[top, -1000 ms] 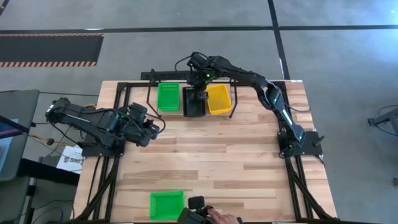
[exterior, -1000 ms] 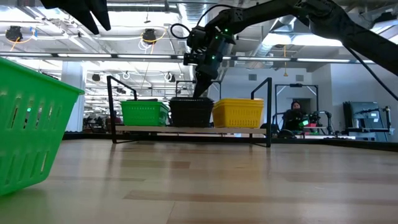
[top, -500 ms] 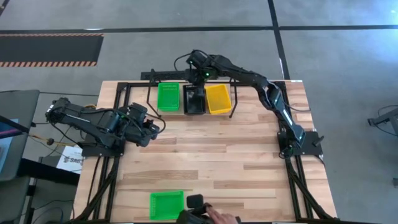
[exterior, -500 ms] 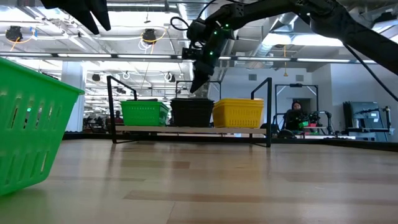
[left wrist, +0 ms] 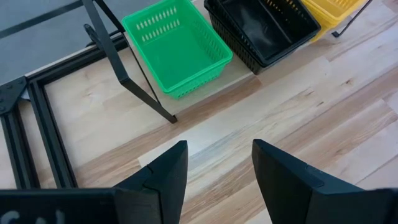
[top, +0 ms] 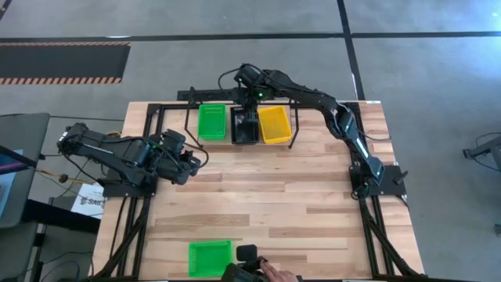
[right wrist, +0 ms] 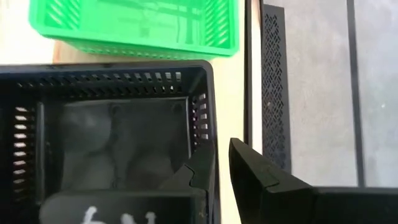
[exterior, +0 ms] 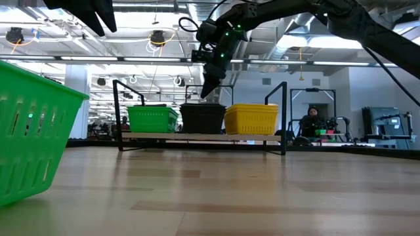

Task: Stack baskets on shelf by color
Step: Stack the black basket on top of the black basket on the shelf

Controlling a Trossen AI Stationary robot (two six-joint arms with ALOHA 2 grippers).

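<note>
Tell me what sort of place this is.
Probably a robotics lab or industrial workshop: a light wooden table on black metal framing over grey concrete floor, exposed ceiling pipes and lights, and a person at a workstation behind.

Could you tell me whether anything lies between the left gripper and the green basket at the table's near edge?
Nothing visible does. Only bare tabletop separates the open left gripper from the green basket. A person's hand holding a dark object sits just beside that basket, not in the path.
</note>
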